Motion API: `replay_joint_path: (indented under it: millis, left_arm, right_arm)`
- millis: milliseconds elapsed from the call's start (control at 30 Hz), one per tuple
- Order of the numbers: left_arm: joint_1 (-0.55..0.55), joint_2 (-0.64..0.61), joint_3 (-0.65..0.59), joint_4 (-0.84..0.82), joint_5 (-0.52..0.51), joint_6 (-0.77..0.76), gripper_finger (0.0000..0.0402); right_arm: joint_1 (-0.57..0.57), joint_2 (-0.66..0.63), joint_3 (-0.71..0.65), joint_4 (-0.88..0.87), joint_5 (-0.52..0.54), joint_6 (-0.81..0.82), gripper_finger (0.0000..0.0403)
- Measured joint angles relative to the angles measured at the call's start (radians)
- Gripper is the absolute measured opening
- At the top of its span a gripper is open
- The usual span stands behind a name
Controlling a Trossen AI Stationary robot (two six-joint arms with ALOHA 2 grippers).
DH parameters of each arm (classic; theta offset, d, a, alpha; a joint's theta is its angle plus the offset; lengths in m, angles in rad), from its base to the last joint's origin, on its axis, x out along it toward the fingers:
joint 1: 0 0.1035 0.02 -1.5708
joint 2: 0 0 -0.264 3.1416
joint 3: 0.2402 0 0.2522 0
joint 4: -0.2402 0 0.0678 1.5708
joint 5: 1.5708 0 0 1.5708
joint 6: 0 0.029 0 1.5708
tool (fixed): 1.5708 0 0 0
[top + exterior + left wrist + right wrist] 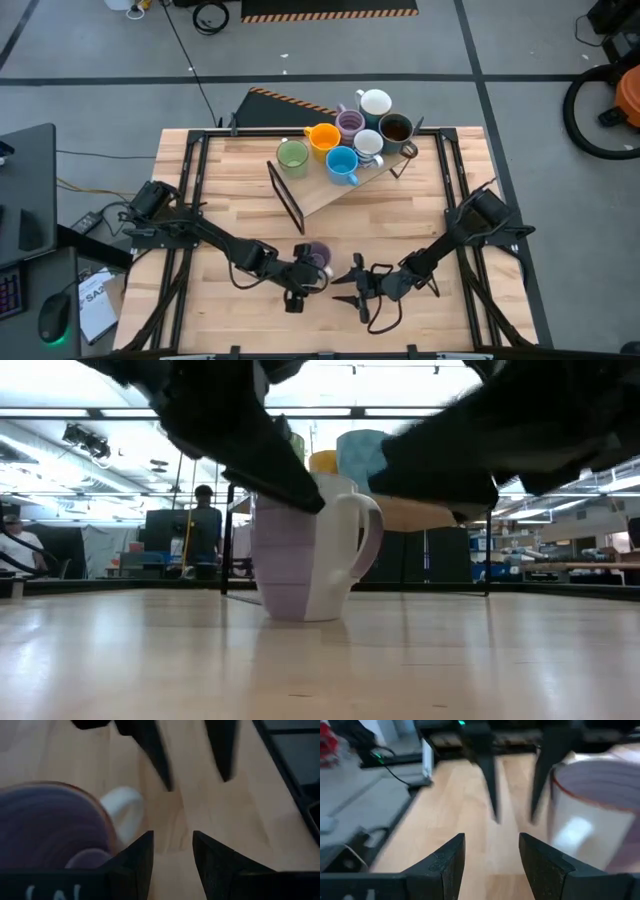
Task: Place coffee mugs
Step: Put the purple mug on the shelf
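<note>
Lilac mug (317, 253) sits upright on the table (230, 190), just beside the left gripper (304, 281), fingers spread w/ nothing in them. Right gripper (352, 283) faces it close by, also spread, empty. Other 7 mugs (350, 140) well off on a board (325, 190).

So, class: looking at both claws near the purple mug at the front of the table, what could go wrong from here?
1. The left claw and right claw, both open, face each other closely beside the lilac mug; they could collide.
2. Neither claw holds the mug; a sideways move could knock it over or slide it.
3. The other mugs crowd together on the wooden board; adding one there risks bumping the blue mug.
</note>
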Motion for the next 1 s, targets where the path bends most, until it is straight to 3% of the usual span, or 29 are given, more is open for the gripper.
replay_joint_path:
  millis: [333, 433, 733, 1000]
  left_arm:
    - [-0.051, -0.022, 0.018, -0.017, 0.065, -0.012, 0.0142]
    - [-0.067, -0.031, 0.061, -0.11, 0.064, -0.042, 0.0142]
    - [-0.071, -0.032, 0.212, -0.502, 0.001, -0.091, 0.0142]
    - [-0.073, -0.032, 0.22, -0.601, -0.034, -0.089, 0.0142]
  right_arm:
    - [0.023, -0.01, 0.006, -0.04, 0.121, -0.033, 0.0192]
    - [0.023, -0.012, 0.006, -0.067, 0.163, -0.019, 0.0192]
    - [-0.004, -0.014, 0.006, -0.116, 0.134, 0.022, 0.0204]
    - [0.018, -0.014, 0.006, -0.109, 0.191, 0.002, 0.0215]
